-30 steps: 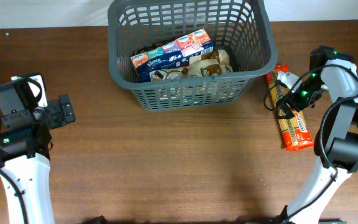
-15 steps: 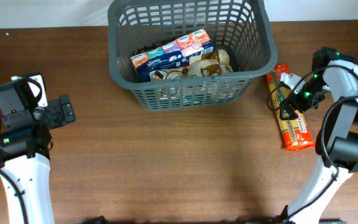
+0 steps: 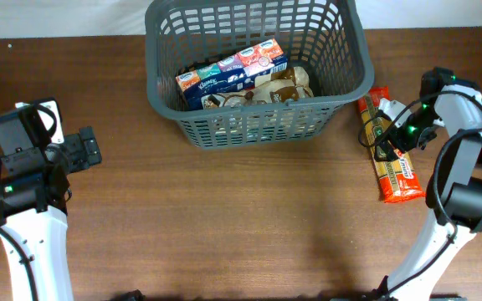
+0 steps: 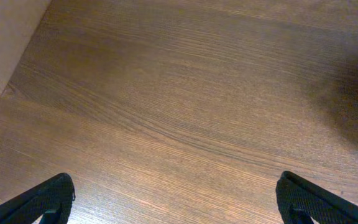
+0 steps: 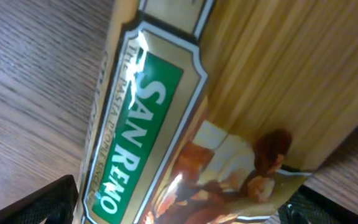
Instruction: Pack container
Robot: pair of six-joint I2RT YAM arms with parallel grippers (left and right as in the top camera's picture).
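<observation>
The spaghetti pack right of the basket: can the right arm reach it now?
Probably yes: the right claw is open just above the spaghetti pack, one finger on each side, with nothing between.

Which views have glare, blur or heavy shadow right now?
Overhead: even light, sharp, only a soft shadow in front of the basket. Right wrist: San Remo pasta pack fills the frame, slightly soft, white glare streaks on its wrapper. Left wrist: table grain crisp, left fingers at the bottom corners blurred.

The long gold-and-clear plastic spaghetti packet [image 5: 253, 81] at the right carries a green label [image 5: 143, 142] reading "SAN REMO", with "THE PASTA PEOPLE" alongside.
</observation>
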